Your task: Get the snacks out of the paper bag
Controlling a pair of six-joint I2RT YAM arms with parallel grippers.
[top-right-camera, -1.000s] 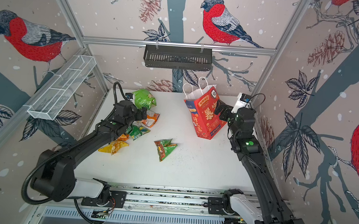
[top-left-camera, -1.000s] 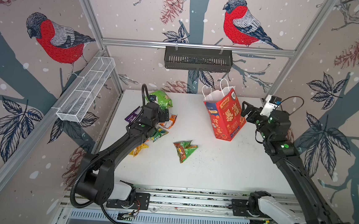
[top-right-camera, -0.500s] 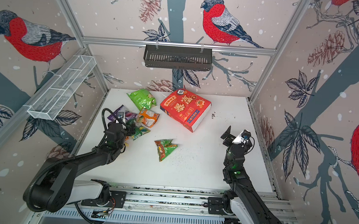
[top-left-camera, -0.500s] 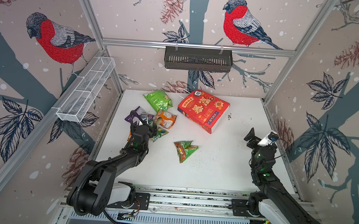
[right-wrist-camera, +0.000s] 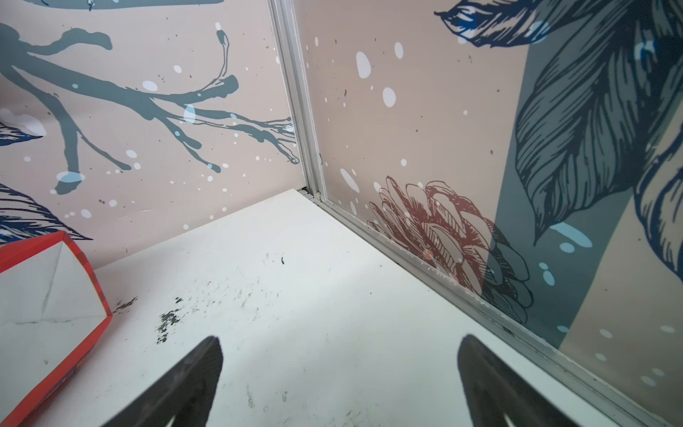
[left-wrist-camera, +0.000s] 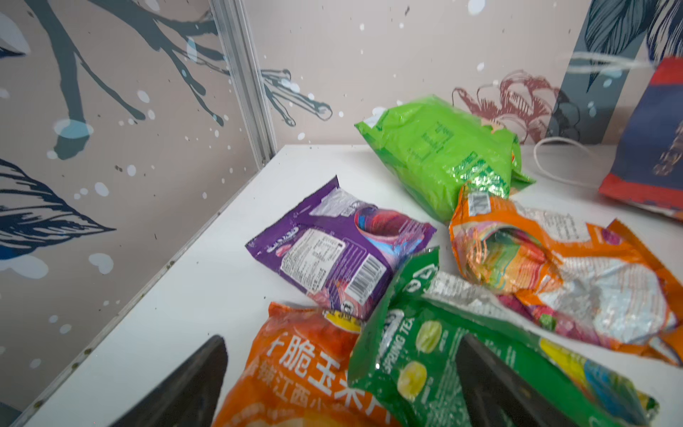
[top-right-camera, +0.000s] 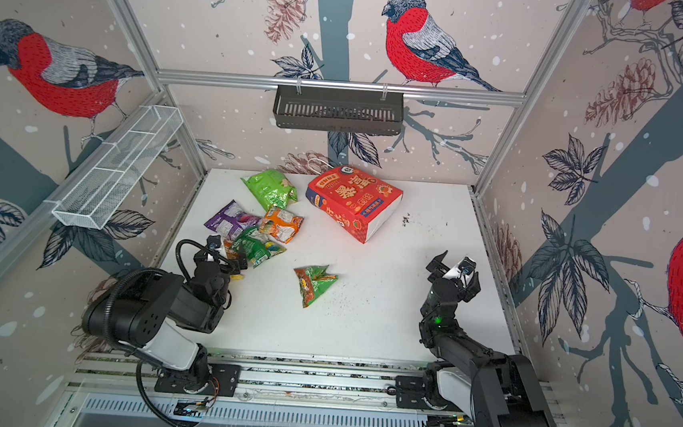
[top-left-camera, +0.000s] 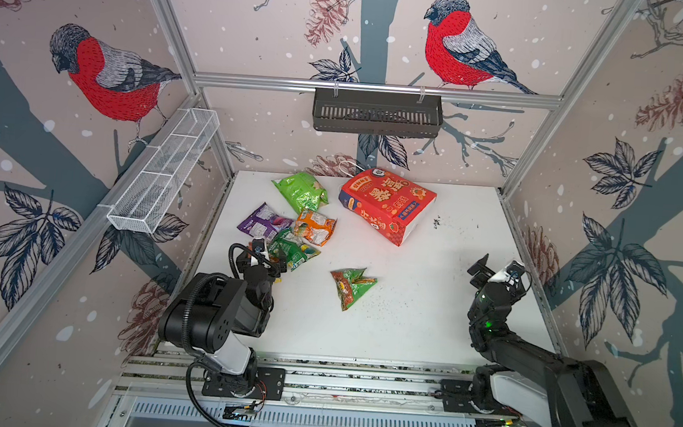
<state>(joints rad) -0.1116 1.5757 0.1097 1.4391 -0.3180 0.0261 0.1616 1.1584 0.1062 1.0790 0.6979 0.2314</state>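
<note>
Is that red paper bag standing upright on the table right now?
No, in a top view the red paper bag lies flat on its side on the white table.

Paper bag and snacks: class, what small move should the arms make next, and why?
Probably just rest both arms: the snacks lie loose on the table, the paper bag lies on its side, and the left tool and right tool hang open, holding nothing. The bag's mouth faces the back wall, so its inside is hidden.
</note>
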